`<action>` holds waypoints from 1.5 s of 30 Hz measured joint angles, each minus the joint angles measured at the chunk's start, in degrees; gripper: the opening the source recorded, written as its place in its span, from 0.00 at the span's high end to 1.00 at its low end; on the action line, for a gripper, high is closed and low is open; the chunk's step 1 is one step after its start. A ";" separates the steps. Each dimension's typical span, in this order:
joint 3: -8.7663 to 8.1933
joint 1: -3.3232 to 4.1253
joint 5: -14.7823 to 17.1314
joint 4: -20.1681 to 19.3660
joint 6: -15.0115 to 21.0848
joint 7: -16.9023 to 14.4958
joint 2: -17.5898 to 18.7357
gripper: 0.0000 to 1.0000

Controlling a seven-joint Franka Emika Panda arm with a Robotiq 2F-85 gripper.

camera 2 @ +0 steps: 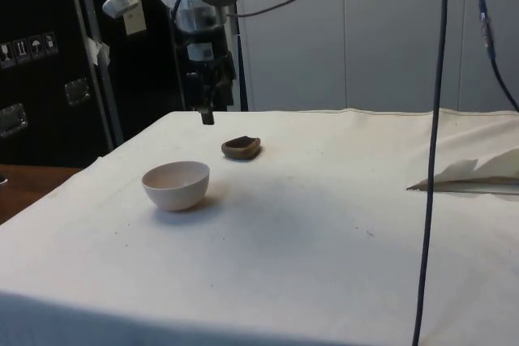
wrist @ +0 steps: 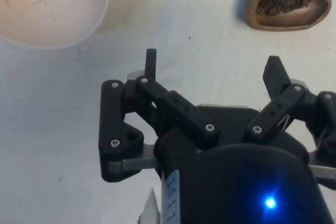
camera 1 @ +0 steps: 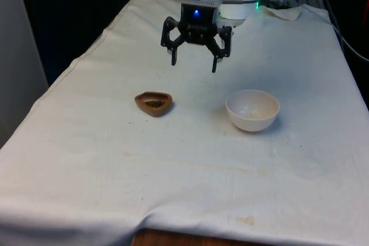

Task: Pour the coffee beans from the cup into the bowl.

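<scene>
A brown, rounded-triangular cup (camera 1: pixel 153 103) holding dark coffee beans stands upright on the white cloth, left of centre in the front view; it also appears in the side view (camera 2: pixel 242 147) and the wrist view (wrist: pixel 287 1). A white bowl (camera 1: pixel 252 109) sits to its right in the front view, with only a few specks inside (wrist: pixel 47 3). My gripper (camera 1: pixel 194 64) hangs open above the cloth, behind and between cup and bowl, holding nothing (camera 2: pixel 207 115) (wrist: pixel 212 69).
A crumpled fold of the white cloth (camera 2: pixel 474 174) lies near the robot's base, seen also at the far end in the front view (camera 1: pixel 282 11). A black cable (camera 2: pixel 434 151) hangs down in the foreground of the side view.
</scene>
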 measured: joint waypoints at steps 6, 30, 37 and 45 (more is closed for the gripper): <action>-0.74 -0.11 0.00 0.00 1.78 -0.34 1.55 0.00; -1.89 -0.11 0.00 0.11 7.05 -0.46 5.44 0.00; -2.29 -0.11 0.00 0.11 8.02 -0.52 6.07 0.00; -2.75 -0.11 0.00 0.23 8.08 -0.57 6.76 0.00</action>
